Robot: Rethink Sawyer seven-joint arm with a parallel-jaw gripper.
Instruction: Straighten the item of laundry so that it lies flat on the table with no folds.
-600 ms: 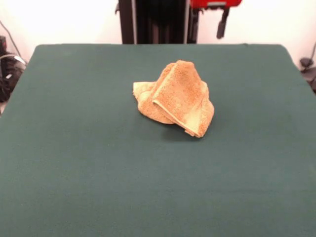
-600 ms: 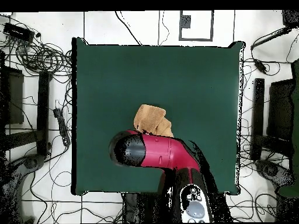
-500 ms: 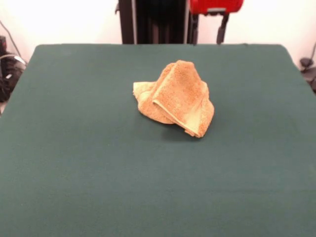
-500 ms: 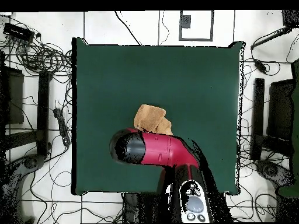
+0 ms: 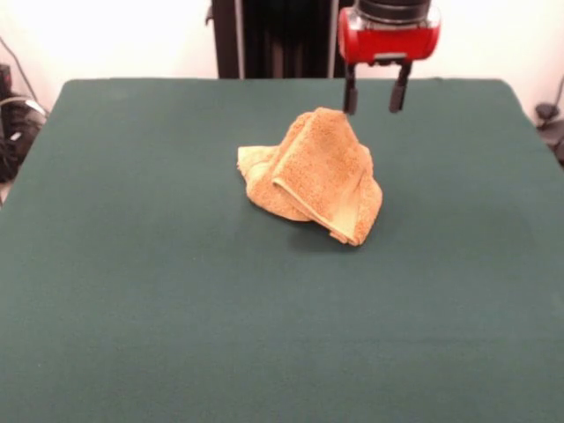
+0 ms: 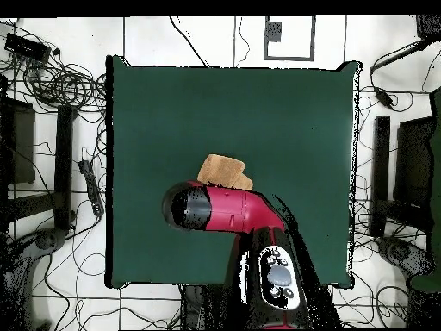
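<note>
Orange-tan terry towel [image 5: 310, 175], bunched into a peaked heap near the middle of the counter [image 5: 159, 308], slightly toward the far side in the front view. Folded over itself in several layers, with a paler yellowish band showing along the lower edge of the front flap and again at the left corner. Peak raised well off the dark green cloth, lower folds spread and resting on it. In the overhead view, only the far part of the towel [image 6: 221, 171] exposed, the rest covered by the red and black arm [image 6: 226, 211] reaching over it from the base at the picture's bottom. End effector [image 5: 375, 95] hanging from a red housing at the top of the front view, above and just to the right of the towel's peak, near the counter's far edge. 2 dark fingers [image 5: 350, 95] pointing straight down, spread apart with clear space between them, nothing held. One finger close beside the peak; contact with the cloth not discernible. Tangled cables [image 6: 60, 82] on the floor around the counter in the overhead view.
</note>
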